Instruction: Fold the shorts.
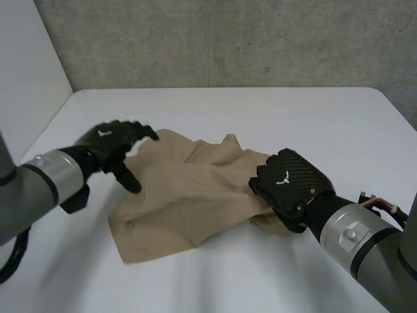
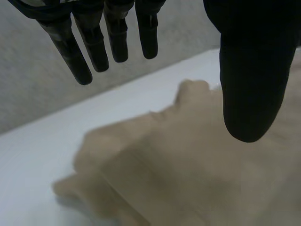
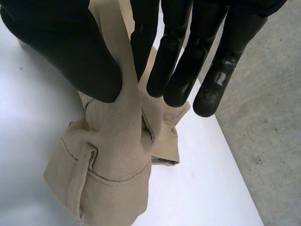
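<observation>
Tan shorts lie rumpled in the middle of the white table. My right hand is at their right edge, thumb and fingers pinching a band of the cloth that hangs down from the grip. My left hand hovers over the shorts' far left part, fingers straight and spread, thumb apart, holding nothing. Under its palm the cloth lies in loose folds.
The table's left edge meets a pale wall close to my left arm. A grey concrete wall stands behind the table's far edge. The same wall shows past the table's edge in my right wrist view.
</observation>
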Controlling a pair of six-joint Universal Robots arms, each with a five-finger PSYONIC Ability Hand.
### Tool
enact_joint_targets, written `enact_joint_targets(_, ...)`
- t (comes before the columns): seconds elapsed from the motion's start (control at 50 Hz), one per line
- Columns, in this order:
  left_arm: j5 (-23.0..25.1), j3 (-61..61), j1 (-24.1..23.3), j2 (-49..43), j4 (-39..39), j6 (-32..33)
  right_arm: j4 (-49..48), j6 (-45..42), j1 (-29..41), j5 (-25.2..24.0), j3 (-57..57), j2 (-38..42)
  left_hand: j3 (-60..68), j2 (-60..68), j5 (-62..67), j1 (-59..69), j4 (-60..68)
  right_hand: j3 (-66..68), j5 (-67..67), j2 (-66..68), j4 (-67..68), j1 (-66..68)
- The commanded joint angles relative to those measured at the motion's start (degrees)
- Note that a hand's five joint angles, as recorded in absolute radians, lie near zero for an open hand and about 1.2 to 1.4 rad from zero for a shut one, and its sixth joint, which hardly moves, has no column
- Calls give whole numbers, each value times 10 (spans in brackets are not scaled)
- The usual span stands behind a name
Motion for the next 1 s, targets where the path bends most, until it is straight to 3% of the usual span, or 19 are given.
enact_joint_targets(0.02,-61,-1,-35,-33,-29,0,-4,24,-2,18,1,6,99,97,96,95,96,123,138,127,118,248)
enact_joint_targets(0.16,-102,-36,-62,25,-24,-6,-3,85,0,51,-14,34,192,189,188,188,188,123,138,127,118,248)
enact_joint_targets(0.36,-115,-109,-68,68,0,-8,-3,93,7,56,-25,68,180,177,177,176,176,123,138,127,118,248)
enact_joint_targets(0.82,-155,-86,-84,-68,84,-1,-4,111,4,57,-28,68,192,189,188,188,188,123,138,127,118,248)
enact_joint_targets(0.9,-177,-74,-88,-78,85,0,-4,111,2,61,-30,69,354,352,351,350,351,123,138,127,118,248)
enact_joint_targets(0.92,-185,-70,-88,-78,87,1,-4,111,2,62,-32,69,493,491,490,489,490,123,138,127,118,248)
enact_joint_targets(0.96,-188,-66,-88,-76,89,1,-3,111,2,64,-38,71,622,619,618,617,618,123,138,127,118,248)
enact_joint_targets(1.0,-188,-55,-89,-67,90,1,-1,111,2,65,-50,74,622,620,619,618,619,123,138,127,118,248)
